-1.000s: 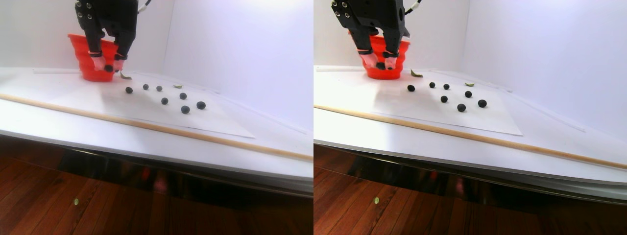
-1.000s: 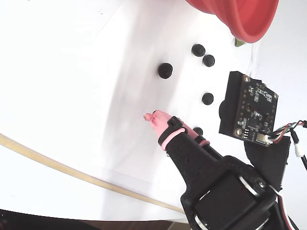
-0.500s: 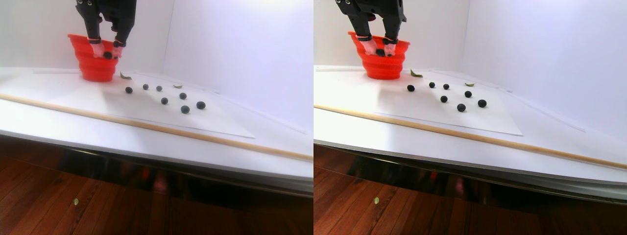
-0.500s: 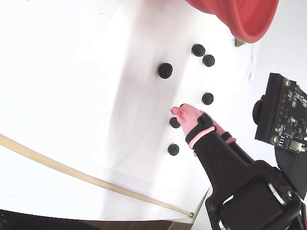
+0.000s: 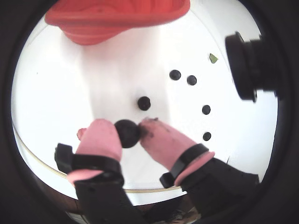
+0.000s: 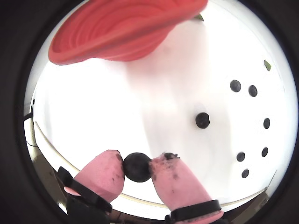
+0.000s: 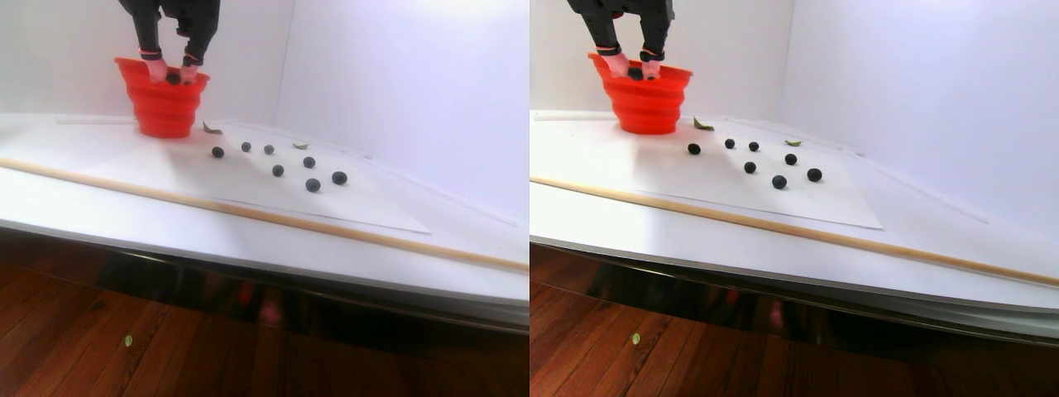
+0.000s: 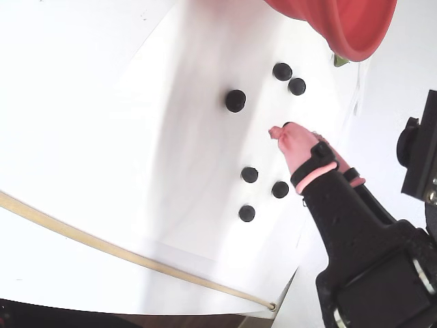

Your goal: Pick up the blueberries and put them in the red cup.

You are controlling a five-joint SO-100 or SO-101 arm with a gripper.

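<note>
As the arm had risen a little over the last second to the level of the rim, the large red-orange ribbed plastic cup (image 7: 169, 106) stood at the far left of the white paper sheet (image 7: 273, 194) in the stereo pair view, with the black pink-tipped two-finger gripper (image 5: 133, 129) now at its rim, so release into it looked to be the next step. The gripper was clamped on one small round matte black-blue blueberry (image 5: 127, 133), while seven loose blueberries (image 7: 278, 170) remained on the sheet, well apart from the cup. No brand, label or readable writing was visible in any view.
</note>
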